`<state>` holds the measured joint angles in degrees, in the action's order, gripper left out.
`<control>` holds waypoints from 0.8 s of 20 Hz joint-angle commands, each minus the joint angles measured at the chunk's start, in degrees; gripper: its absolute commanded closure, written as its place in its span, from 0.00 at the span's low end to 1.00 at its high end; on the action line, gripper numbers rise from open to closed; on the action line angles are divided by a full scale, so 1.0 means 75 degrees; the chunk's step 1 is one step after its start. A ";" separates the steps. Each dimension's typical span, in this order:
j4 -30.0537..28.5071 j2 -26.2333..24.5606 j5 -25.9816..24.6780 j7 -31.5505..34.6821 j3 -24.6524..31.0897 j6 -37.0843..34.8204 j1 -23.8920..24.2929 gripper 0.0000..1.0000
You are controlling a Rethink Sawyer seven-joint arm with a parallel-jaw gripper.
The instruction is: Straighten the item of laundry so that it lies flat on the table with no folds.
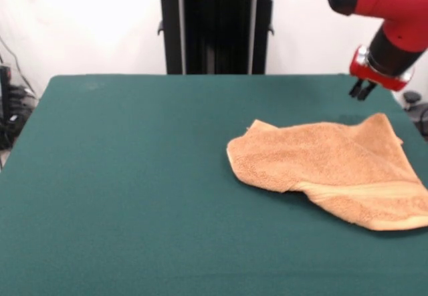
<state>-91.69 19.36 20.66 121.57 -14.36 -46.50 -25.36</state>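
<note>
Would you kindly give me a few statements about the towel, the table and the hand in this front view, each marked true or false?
1. The towel lies at the picture's right side of the table. True.
2. The towel lies fully flat, with no folds. False: it is crumpled, with one part folded over along its near edge.
3. The hand hangs above the table, apart from the towel. True.
4. The hand holds a corner of the towel. False: it holds nothing and does not touch the towel.
5. The table is covered in red cloth. False: the cloth is dark green.
</note>
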 commanded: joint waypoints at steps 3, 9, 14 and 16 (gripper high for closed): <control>-0.0933 -0.0680 0.0140 0.0885 0.1398 0.1969 0.0115 1.00; -0.0717 -0.1071 0.0254 0.1358 0.1568 0.2560 -0.0069 1.00; -0.0677 -0.1056 0.0323 0.1494 0.1545 0.2510 -0.0159 1.00; -0.0656 -0.1015 0.0318 0.1512 0.1502 0.2387 -0.0173 1.00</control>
<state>-94.10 17.99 20.67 121.57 -10.78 -34.18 -25.47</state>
